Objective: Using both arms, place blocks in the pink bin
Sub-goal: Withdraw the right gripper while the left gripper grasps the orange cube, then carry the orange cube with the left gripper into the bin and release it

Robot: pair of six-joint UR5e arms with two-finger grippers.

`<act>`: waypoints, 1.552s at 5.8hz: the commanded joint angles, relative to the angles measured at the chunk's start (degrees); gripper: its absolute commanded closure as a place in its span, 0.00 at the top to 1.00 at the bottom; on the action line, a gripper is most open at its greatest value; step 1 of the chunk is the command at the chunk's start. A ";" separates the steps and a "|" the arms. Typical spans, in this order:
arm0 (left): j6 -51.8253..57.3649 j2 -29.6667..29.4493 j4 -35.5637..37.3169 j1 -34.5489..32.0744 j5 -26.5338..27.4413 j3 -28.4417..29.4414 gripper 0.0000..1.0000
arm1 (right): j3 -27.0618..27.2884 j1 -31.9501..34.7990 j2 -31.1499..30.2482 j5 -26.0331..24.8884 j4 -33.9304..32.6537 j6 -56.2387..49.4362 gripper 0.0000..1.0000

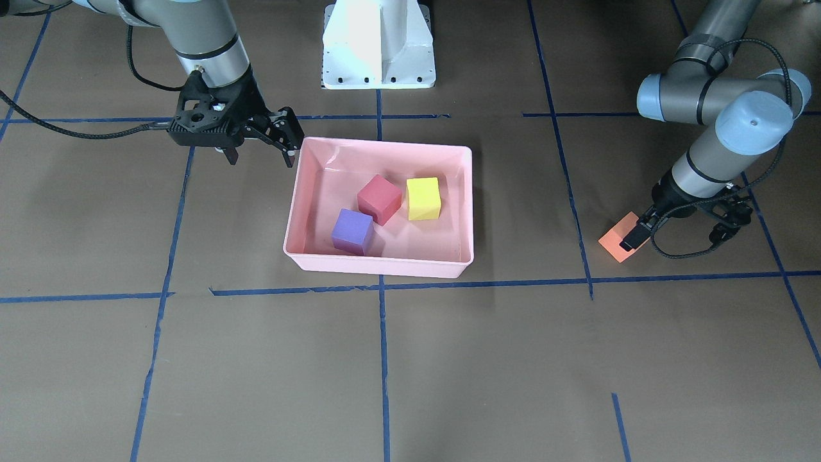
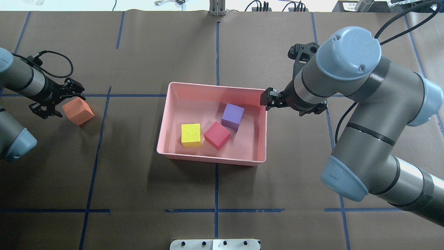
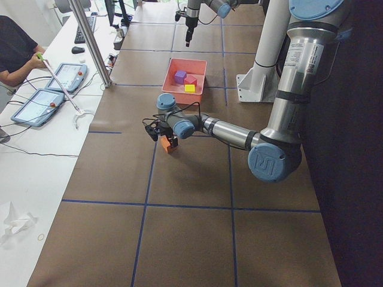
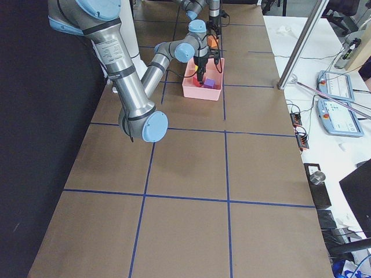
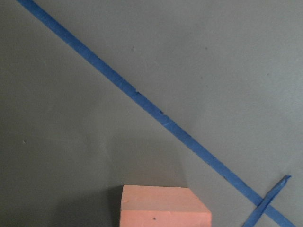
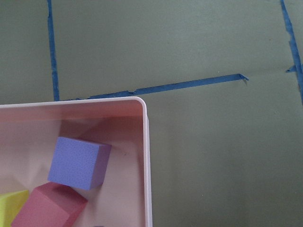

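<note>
Find the orange block (image 2: 78, 111) on the bench (image 2: 138, 191), well apart from the pink bin (image 2: 211, 158), just beside the left hand (image 2: 57, 102) on its bin-facing side. That hand's fingers stand apart, empty.

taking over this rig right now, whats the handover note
Left gripper: open, empty, low beside the orange block, not gripping it.
Right gripper: open, empty, at a corner of the pink bin.
Done: red block, purple block and yellow block lie in the pink bin.
Left: the orange block sits on the table, well clear of the bin; grasp it and drop it in.
</note>
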 commanded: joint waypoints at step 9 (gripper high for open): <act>-13.26 -21.60 1.55 9.28 -1.29 -12.20 0.01 | 8.62 4.74 -8.47 1.56 -0.35 -4.92 1.00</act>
